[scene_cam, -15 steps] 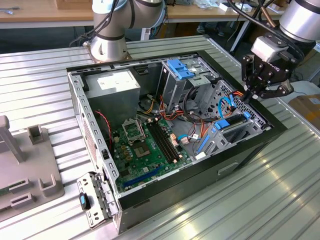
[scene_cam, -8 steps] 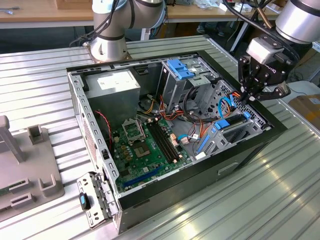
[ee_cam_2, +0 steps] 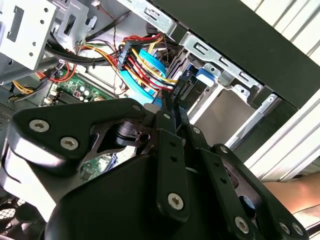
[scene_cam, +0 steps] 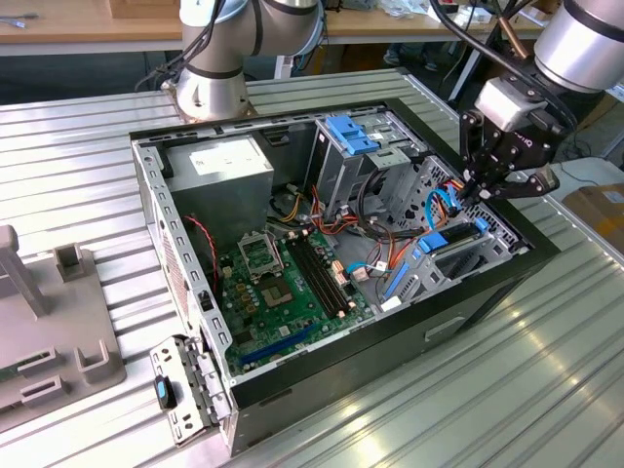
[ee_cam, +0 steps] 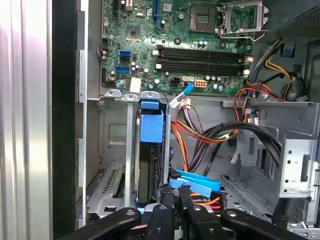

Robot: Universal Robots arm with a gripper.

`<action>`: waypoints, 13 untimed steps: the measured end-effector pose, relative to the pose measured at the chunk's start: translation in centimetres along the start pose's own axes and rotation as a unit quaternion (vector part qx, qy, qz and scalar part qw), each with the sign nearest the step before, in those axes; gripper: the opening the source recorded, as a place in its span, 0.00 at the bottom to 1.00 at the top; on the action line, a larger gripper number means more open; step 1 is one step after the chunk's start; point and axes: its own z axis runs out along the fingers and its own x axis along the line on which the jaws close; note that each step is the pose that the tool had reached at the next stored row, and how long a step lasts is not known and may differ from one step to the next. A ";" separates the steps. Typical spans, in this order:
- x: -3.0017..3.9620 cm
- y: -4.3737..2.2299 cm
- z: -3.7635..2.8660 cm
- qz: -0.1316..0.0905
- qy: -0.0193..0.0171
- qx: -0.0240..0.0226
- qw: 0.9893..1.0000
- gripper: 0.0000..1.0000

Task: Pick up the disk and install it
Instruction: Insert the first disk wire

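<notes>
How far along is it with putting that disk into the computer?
Nearly finished, it seems. The disk, in its blue frame, already stands on edge in a slot inside the computer case. The tool sits right at its end. Whether it is fully seated and released can't be told.

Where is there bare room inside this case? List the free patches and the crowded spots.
Free: the empty metal bay between the case wall and the disk, and the bare floor past the cables. Crowded: the cable bundle beside the disk, where the hand sits.
</notes>
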 end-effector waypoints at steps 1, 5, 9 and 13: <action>0.03 0.00 0.00 0.000 0.000 0.000 1.000 0.17; 0.78 0.22 0.02 0.000 0.000 0.000 1.000 0.17; 1.15 1.01 0.21 0.000 0.000 0.000 1.000 0.17; 1.16 1.03 0.52 0.000 -0.005 0.000 1.000 0.17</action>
